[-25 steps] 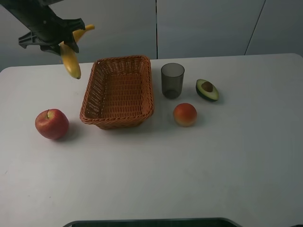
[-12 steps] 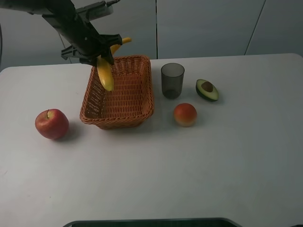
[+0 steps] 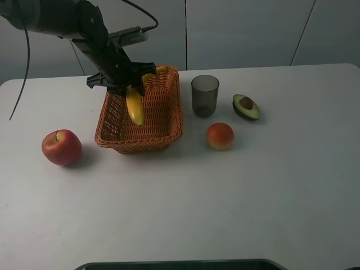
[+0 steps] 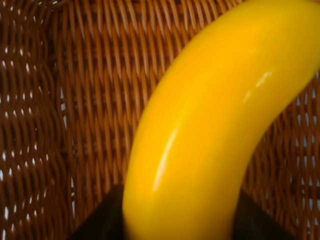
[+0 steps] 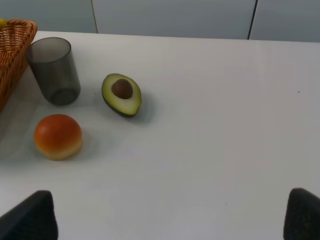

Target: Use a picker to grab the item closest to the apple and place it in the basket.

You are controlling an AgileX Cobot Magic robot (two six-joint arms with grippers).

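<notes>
A yellow banana [image 3: 135, 107] hangs tilted over the brown wicker basket [image 3: 169, 133], its lower end down inside the basket's left half. My left gripper [image 3: 126, 84] is shut on the banana's upper part, over the inside of the basket's left half. In the left wrist view the banana [image 4: 200, 125] fills the frame, with the basket weave [image 4: 75, 100] close behind it. The red apple [image 3: 61, 147] sits on the table left of the basket. My right gripper [image 5: 165, 220] is open with nothing between its fingers; it does not show in the exterior view.
A dark grey cup [image 3: 205, 95] stands right of the basket. An avocado half [image 3: 246, 107] lies further right, and an orange-red round fruit [image 3: 220, 136] sits in front of the cup. The white table's far edge runs behind the basket.
My left gripper has carried the banana rightward and down, from above the table left of the basket to over the basket, the banana's tip now dipping inside.
</notes>
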